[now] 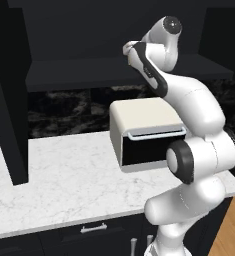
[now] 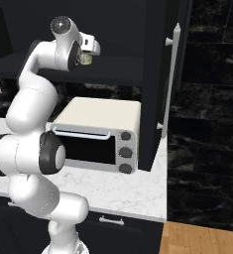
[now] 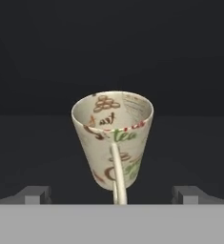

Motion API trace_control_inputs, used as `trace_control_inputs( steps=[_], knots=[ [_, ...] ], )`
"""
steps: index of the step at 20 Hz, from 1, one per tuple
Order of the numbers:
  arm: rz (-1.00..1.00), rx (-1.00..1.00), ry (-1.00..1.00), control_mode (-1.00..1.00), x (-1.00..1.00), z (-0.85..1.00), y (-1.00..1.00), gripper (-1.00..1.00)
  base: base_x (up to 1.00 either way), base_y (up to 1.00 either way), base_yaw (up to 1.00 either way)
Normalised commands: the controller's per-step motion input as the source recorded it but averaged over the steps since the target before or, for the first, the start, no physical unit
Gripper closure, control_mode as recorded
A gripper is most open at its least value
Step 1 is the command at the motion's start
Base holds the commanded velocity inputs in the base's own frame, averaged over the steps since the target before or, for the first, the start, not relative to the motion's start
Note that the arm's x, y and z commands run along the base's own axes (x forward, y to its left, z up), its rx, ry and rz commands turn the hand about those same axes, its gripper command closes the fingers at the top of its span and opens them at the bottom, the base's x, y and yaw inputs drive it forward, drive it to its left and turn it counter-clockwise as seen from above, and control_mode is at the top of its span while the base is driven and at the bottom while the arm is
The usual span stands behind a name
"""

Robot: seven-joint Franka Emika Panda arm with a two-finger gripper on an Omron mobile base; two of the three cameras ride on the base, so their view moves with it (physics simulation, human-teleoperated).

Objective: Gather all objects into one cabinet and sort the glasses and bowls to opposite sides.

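Item: cream mottled cup [image 3: 112,138], tapered, printed with brown, red and green lettering, thin handle facing the camera; it stands upright on the dark shelf inside the open black cabinet [image 2: 157,84], straight ahead of the gripper [image 3: 112,194]. Handling, by judgement: light, rigid, glazed and likely slippery, breakable if knocked or dropped; the narrow lower body or the rim wall looks the surest hold, the slim handle the poorest. Gripper: fingers [image 3: 35,194] spread wide, one to each side of the cup, empty and not touching it. Arm raised to shelf height in the base views. Below: cream toaster oven [image 1: 146,131] with dark glass door on the white marble counter [image 1: 64,185]; long silver bar handle [image 2: 171,79] on the cabinet door; black drawers [image 1: 91,235] under the counter.
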Motion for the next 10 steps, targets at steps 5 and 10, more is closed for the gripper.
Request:
trace_control_inputs(
  steps=[5,10],
  knots=[
    [0.0,0.0,0.0,-1.0,0.08,-0.15,0.0,-1.0,0.0,0.0,0.0],
    [0.0,0.0,0.0,-1.0,0.02,-0.28,0.0,-1.0,0.0,0.0,0.0]
  ],
)
